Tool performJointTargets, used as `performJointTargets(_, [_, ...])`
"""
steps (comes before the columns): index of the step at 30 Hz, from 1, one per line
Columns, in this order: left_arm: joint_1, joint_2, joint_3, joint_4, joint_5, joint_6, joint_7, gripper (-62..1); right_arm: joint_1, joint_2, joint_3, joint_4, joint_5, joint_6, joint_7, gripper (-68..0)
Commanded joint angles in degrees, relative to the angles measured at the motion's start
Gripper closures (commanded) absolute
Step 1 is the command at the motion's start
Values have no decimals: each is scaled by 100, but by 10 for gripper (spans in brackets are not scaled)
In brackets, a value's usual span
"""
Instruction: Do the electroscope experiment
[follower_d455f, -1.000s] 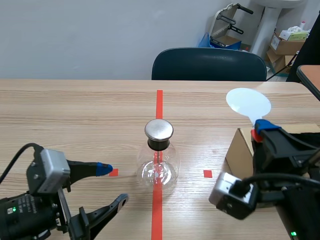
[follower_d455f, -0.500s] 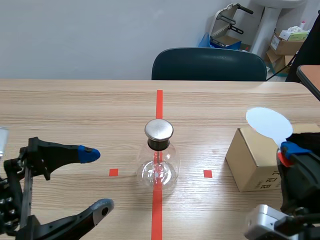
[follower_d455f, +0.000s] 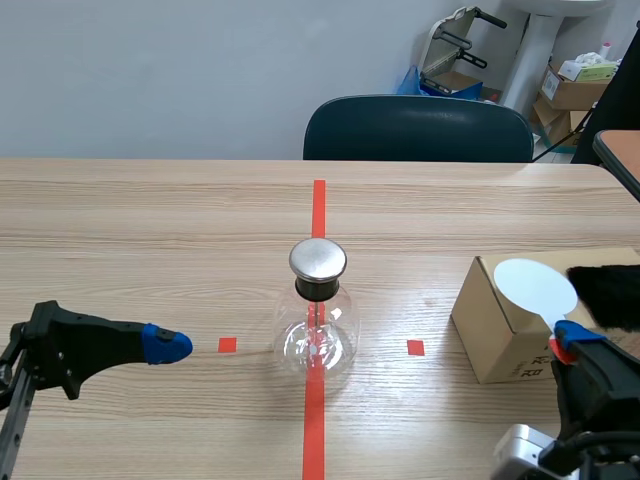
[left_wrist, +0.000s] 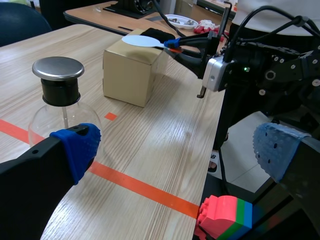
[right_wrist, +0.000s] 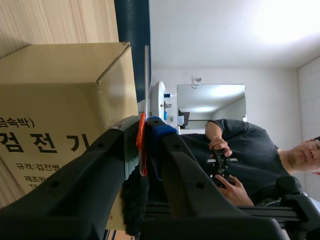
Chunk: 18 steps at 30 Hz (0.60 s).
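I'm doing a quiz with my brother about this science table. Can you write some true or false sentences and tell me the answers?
1. The glass flask stands on the long red tape line. True.
2. The flask's lid is red. False: it is silvery metal.
3. The right gripper is shut on the handle of the white disc. True.
4. The left gripper is squeezing the flask. False: its fingers are open and hold nothing, and the flask stands free.
5. The white disc is touching the flask's lid. False: the disc is over by the cardboard box, well apart from the flask.
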Motion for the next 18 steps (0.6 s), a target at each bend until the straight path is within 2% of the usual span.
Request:
performJointTargets(1, [31,2,-15,107,-46,-24,-76,-623,50,79,44,52,13,-332,-48,-19])
performJointTargets(16, [28,2,-15,114,-59,-26,-59,-623,114,111,44,-22,-981,-332,-896,-18])
performJointTargets(18, [28,2,-15,114,-59,-26,-59,-623,114,111,44,-22,-1115,-254,-1005,-18])
